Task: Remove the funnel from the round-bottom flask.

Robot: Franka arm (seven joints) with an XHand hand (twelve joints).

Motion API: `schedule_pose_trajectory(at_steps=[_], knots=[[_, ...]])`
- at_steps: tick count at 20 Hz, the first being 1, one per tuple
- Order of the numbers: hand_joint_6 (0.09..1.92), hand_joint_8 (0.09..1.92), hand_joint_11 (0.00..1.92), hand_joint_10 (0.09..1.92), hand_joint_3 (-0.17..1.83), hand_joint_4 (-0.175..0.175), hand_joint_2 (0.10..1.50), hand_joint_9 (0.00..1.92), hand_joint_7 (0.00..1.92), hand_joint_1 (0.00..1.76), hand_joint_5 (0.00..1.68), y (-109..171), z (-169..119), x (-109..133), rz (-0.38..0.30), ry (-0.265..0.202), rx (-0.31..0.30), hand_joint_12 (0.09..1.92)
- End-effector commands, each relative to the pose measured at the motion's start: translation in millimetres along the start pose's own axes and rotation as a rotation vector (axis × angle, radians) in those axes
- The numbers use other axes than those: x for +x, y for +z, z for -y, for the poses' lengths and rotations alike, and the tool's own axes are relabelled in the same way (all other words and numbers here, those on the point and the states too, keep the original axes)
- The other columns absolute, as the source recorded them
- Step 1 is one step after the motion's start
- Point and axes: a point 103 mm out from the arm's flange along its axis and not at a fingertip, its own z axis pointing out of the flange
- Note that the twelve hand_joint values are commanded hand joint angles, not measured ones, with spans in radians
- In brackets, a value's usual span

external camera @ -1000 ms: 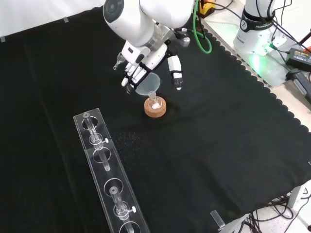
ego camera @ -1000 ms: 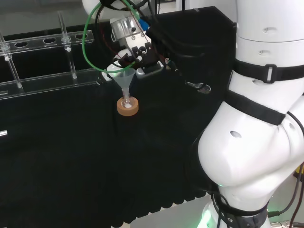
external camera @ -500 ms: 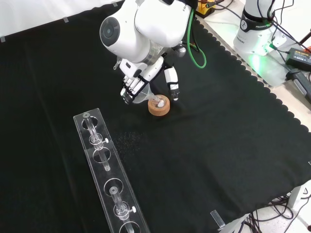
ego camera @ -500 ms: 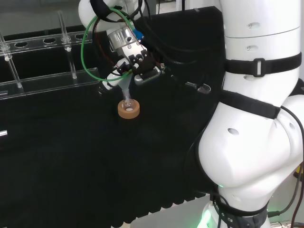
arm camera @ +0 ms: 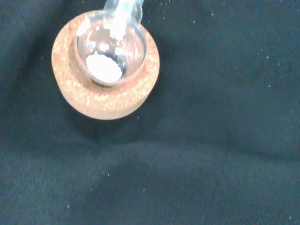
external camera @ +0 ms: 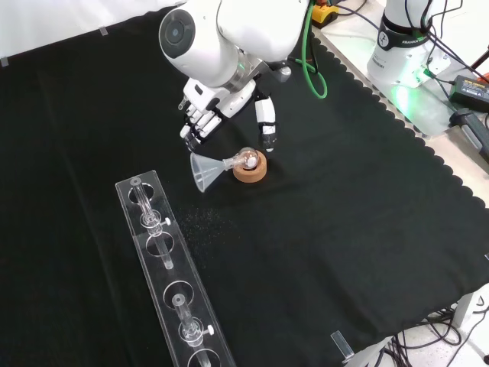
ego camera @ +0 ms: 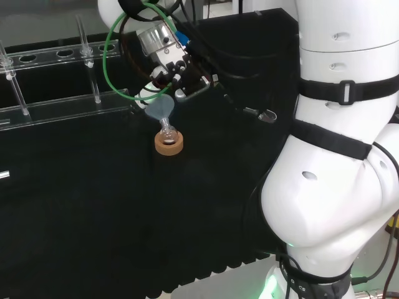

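Observation:
A clear funnel (external camera: 207,169) is tipped far over to the left in the front view, its stem still in the neck of a small round-bottom flask (external camera: 248,158). The flask leans on a cork ring (external camera: 251,171) and holds some white powder (arm camera: 104,67). The hand (external camera: 205,116) hangs just above and behind them, its fingers relaxed over the funnel's mouth and its thumb (external camera: 264,130) pointing down beside the ring, holding nothing. In the head view the funnel (ego camera: 158,109) tilts up from the flask (ego camera: 167,131) toward the hand (ego camera: 176,70). The wrist view looks down on the ring (arm camera: 106,101).
A long clear rack (external camera: 165,269) with several holes and a few tubes lies in front of the funnel in the front view, and at the left in the head view as the rack (ego camera: 56,81). A small metal piece (ego camera: 262,114) lies on the cloth. The arm's base (external camera: 405,46) stands past the cloth's scalloped edge.
The hand dipped onto the funnel, then lifted off it. The funnel, upright a second ago, has tipped over toward the rack, and the flask leans with it on the ring.

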Motion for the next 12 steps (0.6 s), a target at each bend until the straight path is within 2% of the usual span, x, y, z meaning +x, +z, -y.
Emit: schedule_pose_trajectory(at_steps=[1,3,4,7,8,9,10,11,12], knots=[[0.09,0.09,0.00,0.09,0.02,0.003,0.70,0.00,0.00,0.04,0.00,1,-18,-6,-0.005,0.007,0.019,1.36],[0.09,0.09,0.00,0.09,0.02,0.003,0.70,0.00,0.00,0.04,0.01,0,-22,-8,-0.008,0.007,0.019,1.37],[0.09,0.09,0.00,0.09,0.02,0.003,0.70,0.00,0.00,0.04,0.01,3,-22,-15,-0.008,-0.009,-0.008,1.38],[0.09,0.09,0.00,0.09,0.02,0.000,0.70,0.02,0.00,0.05,0.06,3,-35,-18,0.027,-0.015,-0.072,1.45],[0.09,0.09,0.00,0.09,0.02,-0.003,0.71,0.04,0.00,0.06,0.08,3,-41,-22,0.039,-0.022,-0.113,1.49],[0.09,0.09,0.00,0.16,0.02,-0.009,0.71,0.03,0.01,0.09,0.13,3,-47,-28,0.057,-0.032,-0.159,1.54],[0.09,0.14,0.03,0.41,0.02,-0.017,0.72,0.03,0.07,0.13,0.21,4,-51,-36,0.067,-0.051,-0.215,1.57],[0.09,0.30,0.05,0.65,0.01,-0.023,0.72,0.02,0.08,0.16,0.27,4,-54,-43,0.058,-0.073,-0.260,1.59],[0.09,0.50,0.10,0.82,0.01,-0.029,0.72,0.04,0.10,0.19,0.35,5,-58,-51,0.019,-0.103,-0.310,1.59]])
